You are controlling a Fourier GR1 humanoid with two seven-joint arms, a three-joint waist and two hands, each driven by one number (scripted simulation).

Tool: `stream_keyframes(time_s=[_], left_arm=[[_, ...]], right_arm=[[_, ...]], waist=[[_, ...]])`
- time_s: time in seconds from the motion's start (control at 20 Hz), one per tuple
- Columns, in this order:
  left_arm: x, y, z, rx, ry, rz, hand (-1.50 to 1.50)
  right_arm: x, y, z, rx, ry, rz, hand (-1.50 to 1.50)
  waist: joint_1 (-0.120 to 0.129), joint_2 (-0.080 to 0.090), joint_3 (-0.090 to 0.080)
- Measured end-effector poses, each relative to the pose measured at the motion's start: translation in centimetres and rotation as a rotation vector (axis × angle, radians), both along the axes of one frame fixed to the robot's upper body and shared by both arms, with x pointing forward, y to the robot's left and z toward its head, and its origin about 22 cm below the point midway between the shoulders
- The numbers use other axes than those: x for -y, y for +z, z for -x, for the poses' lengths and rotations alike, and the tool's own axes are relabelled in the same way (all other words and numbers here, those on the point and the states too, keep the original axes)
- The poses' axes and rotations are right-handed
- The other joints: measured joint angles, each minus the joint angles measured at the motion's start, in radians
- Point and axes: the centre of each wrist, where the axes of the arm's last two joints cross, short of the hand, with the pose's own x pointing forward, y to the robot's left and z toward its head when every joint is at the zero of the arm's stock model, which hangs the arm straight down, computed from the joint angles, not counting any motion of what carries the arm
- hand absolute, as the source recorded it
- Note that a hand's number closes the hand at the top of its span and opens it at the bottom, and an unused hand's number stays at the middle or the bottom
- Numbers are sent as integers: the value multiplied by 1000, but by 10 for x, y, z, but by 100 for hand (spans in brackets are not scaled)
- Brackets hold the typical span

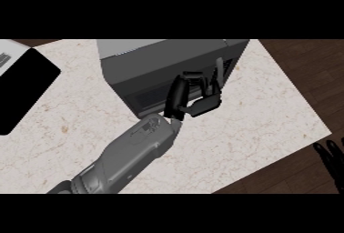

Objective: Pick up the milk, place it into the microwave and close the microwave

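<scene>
Left forearm [128,154] is seen crossing open tabletop [60,136]; left hand [199,103] is laid against the microwave [154,63] at the far edge, fingers [179,91] curled, nothing held; right hand [329,159] is rested open off the right edge; the milk's place cannot be told.

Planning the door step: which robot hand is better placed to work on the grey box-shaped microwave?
Probably the left. The left robot hand is at the front face of the grey box-shaped microwave. The right robot hand rests at the view's lower right edge, well apart from it.
</scene>
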Motion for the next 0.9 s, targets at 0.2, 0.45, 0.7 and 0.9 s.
stream_keyframes(time_s=[0.2,0.45,0.7,0.9], left_arm=[[0,-1,-1,6,8,9,150],[0,-2,-1,17,17,16,150],[0,-2,-2,23,23,19,150],[0,-3,-2,29,29,24,150]], right_arm=[[0,3,2,-2,15,-18,-150],[0,5,6,-19,36,-43,-150],[2,9,9,-26,47,-46,-150],[3,15,10,-24,64,-41,-150]], waist=[[-6,1,1],[-10,3,2],[-16,3,2],[-21,5,2]])
